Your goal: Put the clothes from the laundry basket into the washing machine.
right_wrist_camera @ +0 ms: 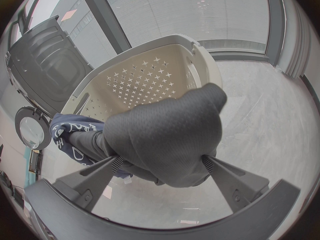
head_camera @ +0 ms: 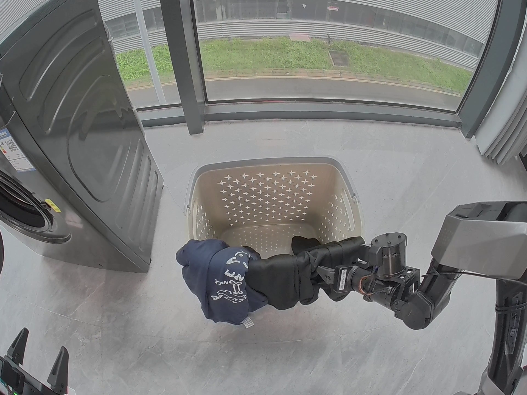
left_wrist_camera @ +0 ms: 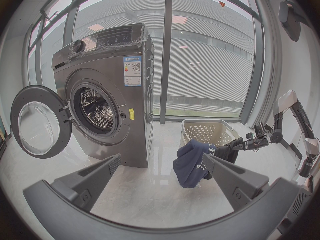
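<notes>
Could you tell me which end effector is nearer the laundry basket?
Right. The right end effector sits amid clothes at the laundry basket's near rim; the left end effector hangs well short.

Washing machine: dk grey metallic; side panel w/ pressed rib pattern. Front label: blue/white. Sticker: yellow.
Laundry basket: cream; walls perforated w/ star pattern in rows; rim lt grey.
Navy garment: dk blue w/ white lettering + graphic print; white tag at hem.
Charcoal garment: plain, near-black; fine knit texture in right wrist view.
Floor: lt grey, marble-look, faint veining.
Left gripper: black.
</notes>
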Controlling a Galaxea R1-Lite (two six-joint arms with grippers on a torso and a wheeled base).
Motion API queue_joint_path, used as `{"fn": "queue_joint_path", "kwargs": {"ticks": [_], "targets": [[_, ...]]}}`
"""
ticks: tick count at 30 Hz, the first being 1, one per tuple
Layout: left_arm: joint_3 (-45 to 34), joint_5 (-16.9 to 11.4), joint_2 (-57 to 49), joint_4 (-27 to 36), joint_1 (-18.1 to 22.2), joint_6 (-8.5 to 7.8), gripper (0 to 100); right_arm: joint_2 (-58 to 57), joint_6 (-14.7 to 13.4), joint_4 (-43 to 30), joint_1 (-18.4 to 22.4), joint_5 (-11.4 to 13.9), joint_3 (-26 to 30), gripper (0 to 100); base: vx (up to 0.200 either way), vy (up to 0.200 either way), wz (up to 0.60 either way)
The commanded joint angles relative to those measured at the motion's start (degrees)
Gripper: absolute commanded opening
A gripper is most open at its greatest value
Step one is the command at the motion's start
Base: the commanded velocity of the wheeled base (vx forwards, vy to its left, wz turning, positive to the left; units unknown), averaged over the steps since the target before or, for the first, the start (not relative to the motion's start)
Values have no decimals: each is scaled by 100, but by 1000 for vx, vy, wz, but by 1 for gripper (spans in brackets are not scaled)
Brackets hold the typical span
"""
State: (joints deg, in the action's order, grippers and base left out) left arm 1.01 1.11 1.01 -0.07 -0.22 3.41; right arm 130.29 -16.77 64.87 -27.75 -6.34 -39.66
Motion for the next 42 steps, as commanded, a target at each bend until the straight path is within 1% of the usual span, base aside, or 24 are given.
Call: {"fn": "queue_joint_path", "kwargs": {"ticks": [1, 8, 11, 15, 16, 18, 19, 20, 21, 22, 23, 24, 25, 29, 32, 34, 35, 36, 40, 41, 42], "targets": [[-92, 3, -22, -1, 4, 1, 100, 128, -1, 132, -3, 1, -69, 0, 0, 0, 0], [-92, 3, -22, -1, 4, 1, 100, 128, -10, 307, -47, 36, -51, 0, 0, 0, 0], [-92, 3, -22, -1, 4, 1, 100, 49, -28, 430, -82, 54, 81, 0, 0, 0, 0], [-92, 3, -22, -1, 4, 1, 100, -224, -28, 747, -117, 54, 538, 0, 0, 0, 0], [-92, 3, -22, -1, 4, 1, 100, -259, -28, 773, -126, 54, 582, 0, 0, 0, 0], [-92, 3, -22, -1, 4, 1, 100, -681, -19, 1019, -143, 54, 995, 0, 0, 0, 0], [-92, 3, -22, -1, 4, 1, 100, -681, -19, 1019, -143, 54, 995, 0, 0, 0, 0], [-92, 3, -22, -1, 4, 1, 100, -1076, -19, 1098, -152, 54, 1259, 0, 0, 0, 0], [-92, 3, -22, -1, 4, 1, 100, -1138, -19, 1107, -152, 54, 1294, 0, 0, 0, 0], [-92, 3, -22, -1, 4, 1, 100, -1524, 25, 1169, -196, 54, 1540, 0, 0, 0, 0], [-92, 3, -22, -1, 4, 1, 100, -1753, 34, 1248, -240, 63, 1672, 0, 0, 0, 0], [-92, 3, -22, -1, 4, 1, 100, -1788, 43, 1265, -249, 63, 1689, 0, 0, 0, 0], [-92, 3, -22, -1, -4, 1, 100, -2228, 51, 1380, -354, 89, 1821, 0, 0, 0, 0], [-92, 3, -22, -1, -13, 1, 100, -2843, 87, 1388, -442, 98, 1847, 0, 0, 0, 0], [-92, 3, -22, -1, -13, 1, 100, -3256, 236, 1353, -477, 142, 1760, 0, 0, 0, 0], [-92, 3, -22, -1, -13, 1, 100, -3370, 289, 1336, -477, 212, 1707, 0, 0, 0, 0], [-92, 3, -22, -1, -13, 1, 100, -3528, 359, 1300, -477, 361, 1584, 0, 0, 0, 0], [-92, 3, -22, -1, -13, 1, 100, -3607, 385, 1248, -469, 432, 1505, 0, 0, 0, 0], [-92, 3, -13, -1, -13, 1, 100, -3862, 473, 1010, -469, 546, 1303, 0, 0, 0, 0], [-92, 3, -13, -1, -13, 1, 100, -3968, 544, 861, -433, 634, 1171, 0, 0, 0, 0], [-92, 3, -13, -1, -13, 1, 100, -3985, 561, 826, -433, 643, 1144, 0, 0, 0, 0]]}}
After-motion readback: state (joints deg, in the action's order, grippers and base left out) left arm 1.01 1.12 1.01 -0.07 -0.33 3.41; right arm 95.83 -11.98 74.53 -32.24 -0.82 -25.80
